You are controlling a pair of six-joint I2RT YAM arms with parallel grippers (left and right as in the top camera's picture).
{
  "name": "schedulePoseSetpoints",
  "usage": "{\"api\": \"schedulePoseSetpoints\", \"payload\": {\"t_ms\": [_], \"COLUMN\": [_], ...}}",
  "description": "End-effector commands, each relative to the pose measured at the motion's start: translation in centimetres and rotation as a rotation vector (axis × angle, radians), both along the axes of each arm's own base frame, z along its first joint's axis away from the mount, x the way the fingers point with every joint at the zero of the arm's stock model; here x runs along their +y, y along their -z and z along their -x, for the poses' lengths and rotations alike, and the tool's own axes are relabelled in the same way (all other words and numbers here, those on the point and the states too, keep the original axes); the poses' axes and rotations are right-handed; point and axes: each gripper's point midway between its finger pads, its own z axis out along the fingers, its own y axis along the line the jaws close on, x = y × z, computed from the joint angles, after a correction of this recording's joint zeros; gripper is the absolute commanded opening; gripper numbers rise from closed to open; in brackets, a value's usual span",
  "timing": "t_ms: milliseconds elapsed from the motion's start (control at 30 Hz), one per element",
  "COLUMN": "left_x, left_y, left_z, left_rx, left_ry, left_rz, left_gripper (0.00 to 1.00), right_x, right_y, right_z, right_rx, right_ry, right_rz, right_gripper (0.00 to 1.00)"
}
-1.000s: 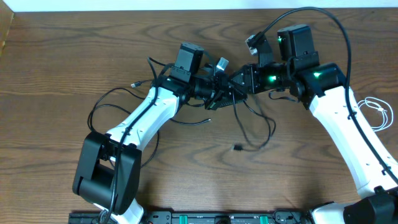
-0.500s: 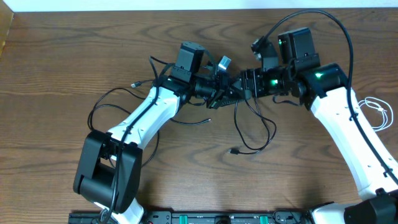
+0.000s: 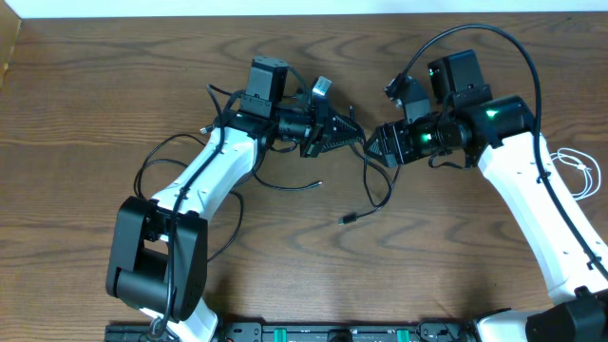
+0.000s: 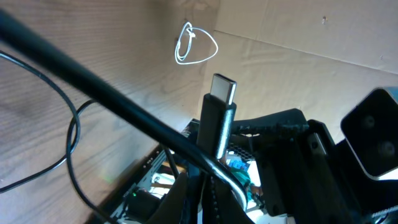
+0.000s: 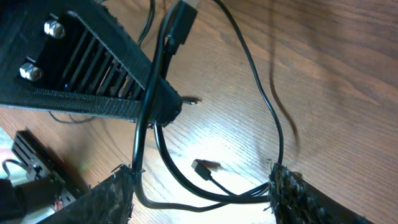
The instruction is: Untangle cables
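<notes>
Overhead: left fingers (image 3: 338,133) have drawn the black cable (image 4: 217,118) leftward.

We see the left arm (image 3: 204,173) and right arm (image 3: 532,204) built of white links and black joints, with green lights (image 3: 489,115), a thick black wire (image 3: 475,28) and silver screws (image 5: 51,28).

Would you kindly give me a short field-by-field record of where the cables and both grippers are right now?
left gripper: shut on a black cable, its plug sticking up
right gripper: open, facing the left one, black strands running between its fingers
loose plug: lying on the table, below both grippers in the overhead view
white cable: coiled by itself at the right edge
</notes>
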Motion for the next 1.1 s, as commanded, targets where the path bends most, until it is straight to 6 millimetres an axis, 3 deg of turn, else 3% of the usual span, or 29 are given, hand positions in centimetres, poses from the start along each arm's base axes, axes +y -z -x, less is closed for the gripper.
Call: {"api": "schedulePoseSetpoints", "payload": {"t_ms": [0, 200, 367, 733, 867, 967, 1067], "left_x": [0.0, -0.1, -0.1, 0.0, 0.0, 0.0, 0.0], "left_y": [-0.4, -0.4, -0.4, -0.4, -0.4, -0.4, -0.4], "left_z": [0.2, 0.2, 0.2, 0.2, 0.2, 0.2, 0.2], "left_rx": [0.021, 0.021, 0.021, 0.021, 0.021, 0.021, 0.021], "left_ry": [0.017, 0.017, 0.017, 0.017, 0.017, 0.016, 0.016], "left_rz": [0.023, 0.023, 0.023, 0.023, 0.023, 0.023, 0.023], "left_gripper": [0.08, 0.08, 0.08, 0.08, 0.08, 0.08, 0.08], "right_x": [-0.1, -0.7, -2.4, -3.3, -4.0, -4.0, -5.1], "right_y": [-0.2, 0.1, 0.8, 0.7, 0.1, -1.1, -1.2], "right_z": [0.1, -0.2, -1.0, -1.6, -1.9, -1.7, -2.0], "right_rx": [-0.047, -0.066, -0.087, -0.077, -0.040, -0.043, -0.037], "right_ry": [-0.045, -0.041, 0.012, 0.071, 0.106, 0.039, 0.070], "right_rz": [0.036, 0.077, 0.180, 0.170, 0.071, -0.061, -0.082], "right_gripper": [0.67, 0.77, 0.81, 0.92, 0.93, 0.93, 0.95]}}
